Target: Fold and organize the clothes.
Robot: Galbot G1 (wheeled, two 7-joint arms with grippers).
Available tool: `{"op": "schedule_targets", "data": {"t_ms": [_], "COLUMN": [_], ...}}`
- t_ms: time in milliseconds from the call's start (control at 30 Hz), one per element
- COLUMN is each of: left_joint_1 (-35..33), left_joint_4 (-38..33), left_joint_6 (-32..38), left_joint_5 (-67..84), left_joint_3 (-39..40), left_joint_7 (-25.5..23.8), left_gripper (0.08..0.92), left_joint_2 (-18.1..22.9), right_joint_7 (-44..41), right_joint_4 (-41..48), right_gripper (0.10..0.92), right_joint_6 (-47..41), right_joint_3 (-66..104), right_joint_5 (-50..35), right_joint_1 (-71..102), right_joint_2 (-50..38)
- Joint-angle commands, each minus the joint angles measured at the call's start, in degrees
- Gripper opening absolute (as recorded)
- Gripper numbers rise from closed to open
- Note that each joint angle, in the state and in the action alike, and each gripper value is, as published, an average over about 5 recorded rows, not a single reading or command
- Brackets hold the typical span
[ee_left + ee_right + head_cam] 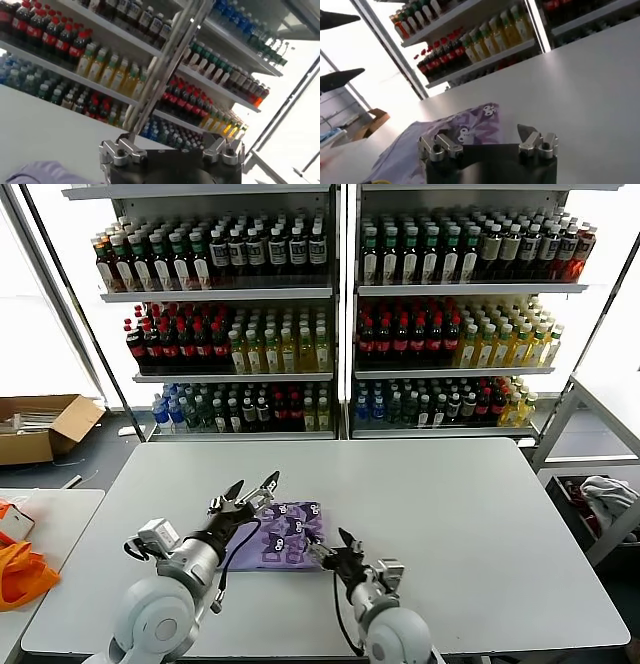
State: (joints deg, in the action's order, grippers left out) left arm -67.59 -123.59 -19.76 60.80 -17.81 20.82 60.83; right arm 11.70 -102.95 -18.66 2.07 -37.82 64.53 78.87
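1. The lavender T-shirt [280,536] lies folded into a compact rectangle about halfway back on the white counter [450,524], slightly toward the robot's left of centre, with its dark printed graphic facing up.

2. It looks like light, limp cotton. It should drape and slide easily on the smooth counter, so a pinch at a corner or along a folded edge seems safer than a push at the middle, which could bunch the layers.

3. The left gripper [252,487] hovers above the shirt's far left corner, fingers spread wide and holding nothing.

4. The right gripper [333,548] sits at the shirt's near right corner, low over the counter. Its fingers are parted and empty, and I cannot tell whether they touch the cloth.

5. The shirt's near edge sits well back from the counter's front edge, so a short pull toward the robot has room.

6. The counter stretches broad and bare to the right and behind the shirt, which gives room to place or slide it.

7. Bottle shelves [340,314] stand well beyond the far edge, and an orange fabric [20,569] rests on a separate side table [60,514] to the left.
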Motion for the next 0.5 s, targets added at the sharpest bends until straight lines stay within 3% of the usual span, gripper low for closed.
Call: {"op": "schedule_targets", "data": {"t_ms": [33,500], "left_joint_1": [-3.7,-2.1], "left_joint_4": [-1.3,0.0], "left_joint_6": [0.2,0.1], "left_joint_5": [-0.7,-0.7], "left_joint_3": [-4.8,-3.6], "left_joint_7": [-2.1,-1.8], "left_gripper": [0.823,0.822], "left_joint_2": [-0.9,-0.4], "right_joint_7": [4.9,7.6], "right_joint_4": [8.1,6.2], "right_gripper": [0.743,0.344], "right_joint_6": [-3.8,-6.3], "right_joint_3": [-7.7,-5.8], "right_joint_5": [-5.0,-5.8], "right_joint_1": [-9.4,-7.3], "right_joint_2": [2.8,1.1]}}
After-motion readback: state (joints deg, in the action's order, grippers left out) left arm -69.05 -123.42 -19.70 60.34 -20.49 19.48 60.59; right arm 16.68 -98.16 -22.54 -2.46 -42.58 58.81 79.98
